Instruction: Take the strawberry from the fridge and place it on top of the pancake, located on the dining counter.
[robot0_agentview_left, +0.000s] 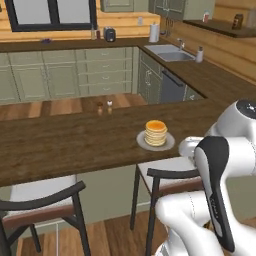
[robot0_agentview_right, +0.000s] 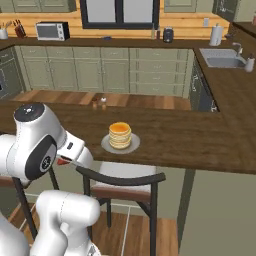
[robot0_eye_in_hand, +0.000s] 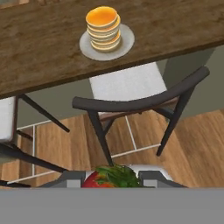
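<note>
- Sitting between the gripper's (robot0_eye_in_hand: 111, 178) two grey fingers (robot0_eye_in_hand: 72, 178) at the bottom of the hand view, the strawberry (robot0_eye_in_hand: 94, 180) is a small glossy red lump with a ragged dark-green leafy cap on its right side.
- The jaws are pinched in on the strawberry from both sides; it is held in the air over the wooden floor (robot0_eye_in_hand: 144, 140), on the near side of the dining counter (robot0_eye_in_hand: 43, 48).
- In the right base view a sliver of red shows at the hand's tip (robot0_agentview_right: 63, 160), just below the counter's near edge.
- The pancake (robot0_eye_in_hand: 103, 27) is a short stack of round tan discs with a smooth orange-golden top, on a flat pale round plate (robot0_eye_in_hand: 125, 41).
- The plate rests close to the near edge of the dining counter, a long slab of dark-brown wood with streaky grain.
- A chair (robot0_eye_in_hand: 140, 103) with a curved black backrest, thin black legs and a pale square seat stands tucked under the counter, directly below the plate.
- A second chair of the same kind (robot0_agentview_left: 42, 202) stands further left.
- Two small shakers (robot0_agentview_left: 104, 106) stand side by side on the counter's far side.
- Far right, a metal sink (robot0_agentview_left: 169, 52) is set into a dark worktop over green-grey panelled cabinets (robot0_agentview_left: 60, 75).
</note>
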